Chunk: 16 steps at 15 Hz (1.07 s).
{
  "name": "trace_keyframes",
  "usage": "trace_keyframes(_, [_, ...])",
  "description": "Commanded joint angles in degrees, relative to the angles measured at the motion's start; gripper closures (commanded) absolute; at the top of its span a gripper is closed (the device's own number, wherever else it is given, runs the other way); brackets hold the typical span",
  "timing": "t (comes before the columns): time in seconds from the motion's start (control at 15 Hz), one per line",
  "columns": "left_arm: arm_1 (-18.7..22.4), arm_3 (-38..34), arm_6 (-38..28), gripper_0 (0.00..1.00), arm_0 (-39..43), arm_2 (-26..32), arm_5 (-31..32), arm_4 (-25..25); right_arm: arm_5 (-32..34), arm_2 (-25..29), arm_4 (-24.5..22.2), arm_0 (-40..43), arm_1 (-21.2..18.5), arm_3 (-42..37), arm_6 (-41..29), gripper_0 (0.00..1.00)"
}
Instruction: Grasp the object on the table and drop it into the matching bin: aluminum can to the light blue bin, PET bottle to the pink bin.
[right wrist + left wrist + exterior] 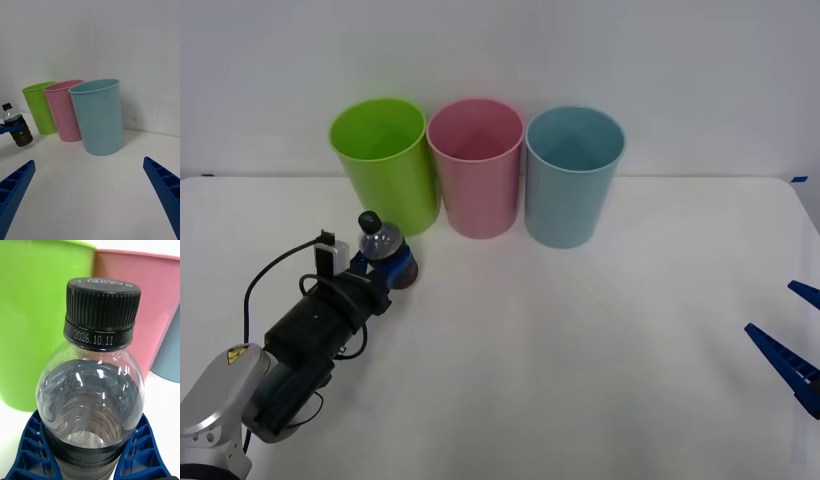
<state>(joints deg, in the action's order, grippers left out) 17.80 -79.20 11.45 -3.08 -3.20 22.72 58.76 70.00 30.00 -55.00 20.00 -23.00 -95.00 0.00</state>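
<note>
PET bottle [92, 390] between left fingers [32, 453]

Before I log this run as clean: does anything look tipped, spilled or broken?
Nothing stands out. The green bin, pink bin and blue bin stand upright in a row. The capped bottle is upright in the left claw, and the table looks dry.

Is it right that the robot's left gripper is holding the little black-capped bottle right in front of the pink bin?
Not quite. The left gripper does hold the bottle, but the front view shows it in front of the lime green bin, not the pink bin, which stands next along.
</note>
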Motion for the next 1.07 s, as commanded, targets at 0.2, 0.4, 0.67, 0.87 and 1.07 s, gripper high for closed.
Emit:
trace_keyframes(0.2, [6.6, -6.4, -0.1, 1.0, 4.9, -1.2, 0.1, -7.8, 0.0, 0.0, 0.0, 0.0, 0.0, 0.0, 0.0, 0.0])
trace_keyframes(0.4, [7.9, -11.0, -0.9, 1.0, 7.1, -1.3, 0.2, -9.3, 0.0, 0.0, 0.0, 0.0, 0.0, 0.0, 0.0, 0.0])
trace_keyframes(0.67, [10.0, -16.7, -2.2, 1.0, 7.2, -2.1, 0.3, -10.4, 0.0, 0.0, 0.0, 0.0, 0.0, 0.0, 0.0, 0.0])
trace_keyframes(0.87, [13.5, -20.7, -3.5, 1.0, 6.9, -2.8, 0.2, -13.8, 0.0, 0.0, 0.0, 0.0, 0.0, 0.0, 0.0, 0.0])
trace_keyframes(1.07, [14.8, -23.0, -5.2, 1.0, 4.8, -2.8, 0.3, -15.5, 0.0, 0.0, 0.0, 0.0, 0.0, 0.0, 0.0, 0.0])
